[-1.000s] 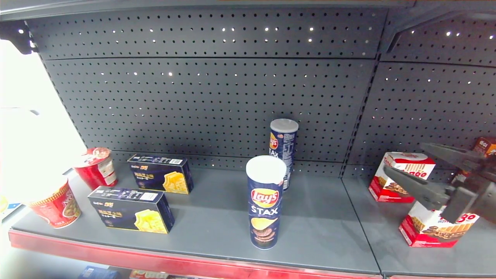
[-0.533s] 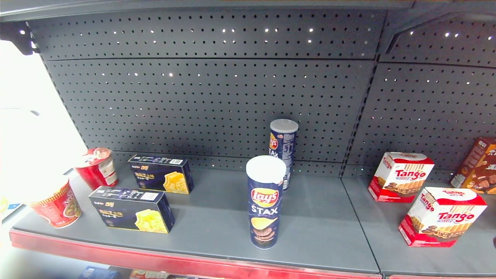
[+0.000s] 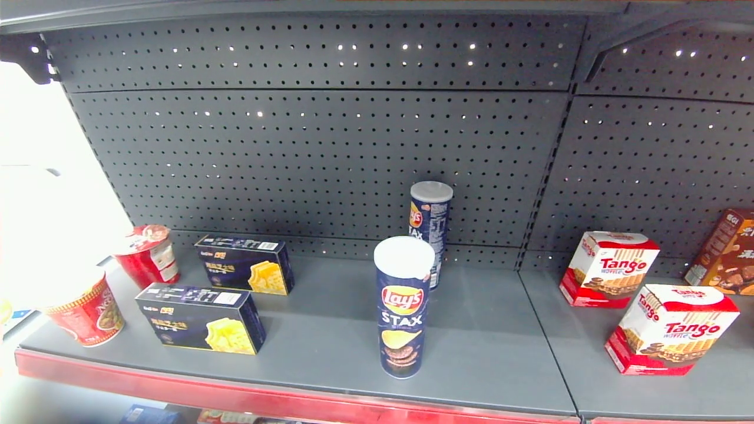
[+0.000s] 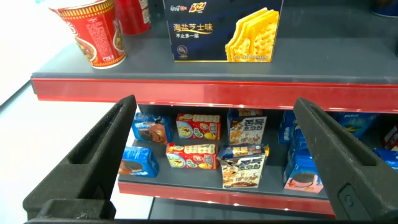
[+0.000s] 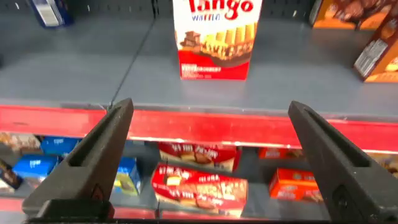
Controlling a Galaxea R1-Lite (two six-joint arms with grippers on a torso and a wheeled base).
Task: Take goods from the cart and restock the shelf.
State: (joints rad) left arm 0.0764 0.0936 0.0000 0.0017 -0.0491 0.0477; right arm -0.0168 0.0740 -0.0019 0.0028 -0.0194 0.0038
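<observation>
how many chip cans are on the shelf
2. The front chip can stands near the shelf edge; the rear chip can stands behind it by the pegboard. None seem hidden.

Wide-spread left tool (image 4: 214,104) facing red shelf edge (image 4: 74,88); navy box (image 4: 221,31) above.

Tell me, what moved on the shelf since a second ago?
The open right end effector, which was in front of the front red-and-white cardboard wafer box, pulled back and now sits low before the grey metal shelf. The wafer box, the tall dark blue crisp tube and the other goods stayed put.
</observation>
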